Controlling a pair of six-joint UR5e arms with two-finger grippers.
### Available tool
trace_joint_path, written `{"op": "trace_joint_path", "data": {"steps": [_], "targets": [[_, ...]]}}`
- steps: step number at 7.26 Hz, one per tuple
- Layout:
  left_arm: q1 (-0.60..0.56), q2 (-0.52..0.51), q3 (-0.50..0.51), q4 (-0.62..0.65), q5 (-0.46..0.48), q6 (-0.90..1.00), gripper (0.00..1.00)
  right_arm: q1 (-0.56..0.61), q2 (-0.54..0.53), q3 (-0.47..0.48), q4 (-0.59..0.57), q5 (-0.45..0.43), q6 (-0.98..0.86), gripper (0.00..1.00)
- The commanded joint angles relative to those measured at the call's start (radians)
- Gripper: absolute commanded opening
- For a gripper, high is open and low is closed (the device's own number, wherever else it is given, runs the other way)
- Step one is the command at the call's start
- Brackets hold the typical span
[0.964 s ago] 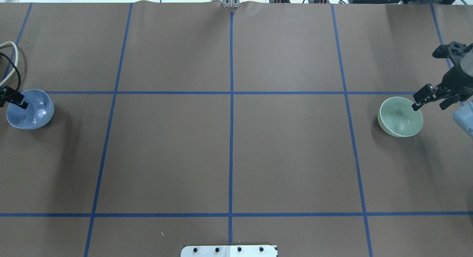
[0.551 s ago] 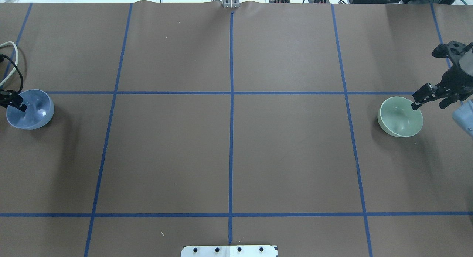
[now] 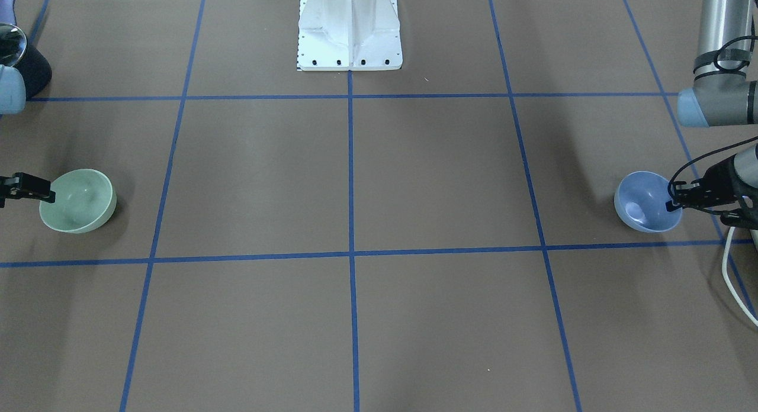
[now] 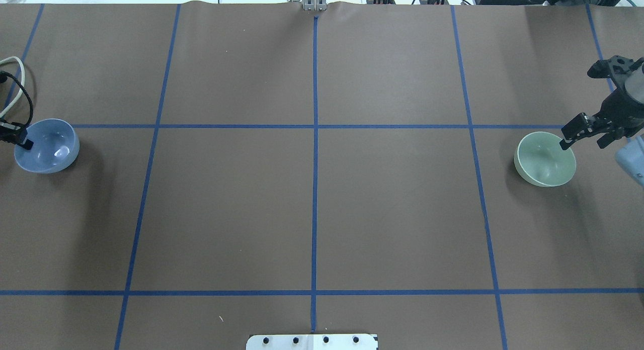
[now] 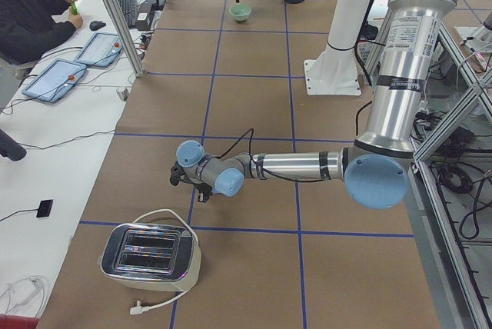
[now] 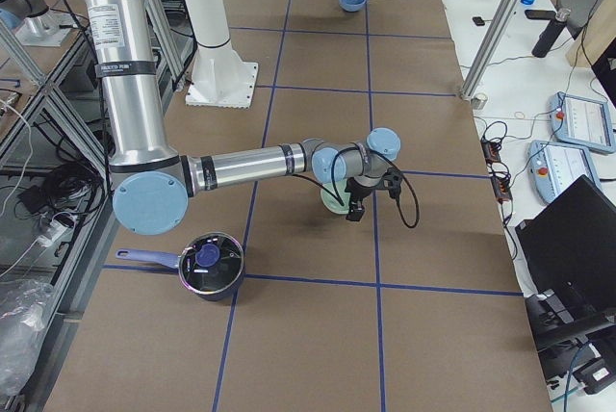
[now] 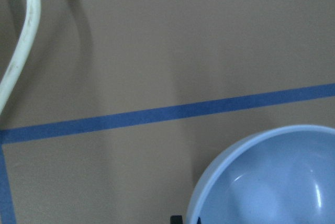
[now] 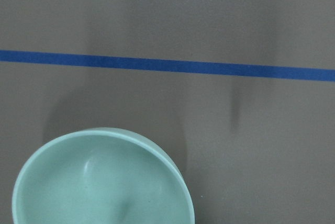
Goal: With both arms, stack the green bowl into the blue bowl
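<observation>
- Exterior front-facing: the small round light periwinkle-blue glossy plastic bowl (image 3: 645, 211) sits at the table's (image 3: 266, 181) far end on the robot's left. The left pincer (image 3: 674, 200) is nipped narrow onto its outer rim. The small round pale mint-green glossy plastic bowl (image 3: 80, 209) is well apart at the opposite end, with the right pincer (image 3: 46, 194) at its rim.
- Overhead exterior: both bowls are open side up, plain, shiny and the same size. One right fingertip dips over the green rim, but that pincer is wide open, not clamped.
- Left wrist-mounted: the blue rim fills the lower corner, and a white cord (image 7: 21, 41) curls nearby. That cord could snag the wrist.
- Right wrist-mounted: the green bowl is smooth and slick inside. A one-sided rim pinch on glossy plastic may let it swing or slip. If the meeting is misjudged, rim knocks rim instead of nesting.
</observation>
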Motion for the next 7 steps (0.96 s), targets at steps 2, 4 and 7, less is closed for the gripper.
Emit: {"op": "trace_joint_path", "data": {"steps": [2, 4, 7], "targets": [[0.000, 0.000, -0.078, 0.046, -0.152, -0.008, 0.00, 0.000, 0.001, 0.003, 0.000, 0.000, 0.000, 0.99], [-0.002, -0.025, -0.176, 0.132, -0.197, -0.092, 0.00, -0.002, -0.003, -0.003, 0.000, -0.002, -0.006, 0.97], [0.043, -0.075, -0.222, 0.124, -0.200, -0.257, 0.00, -0.029, -0.007, -0.076, 0.059, -0.005, -0.009, 0.97]]}}
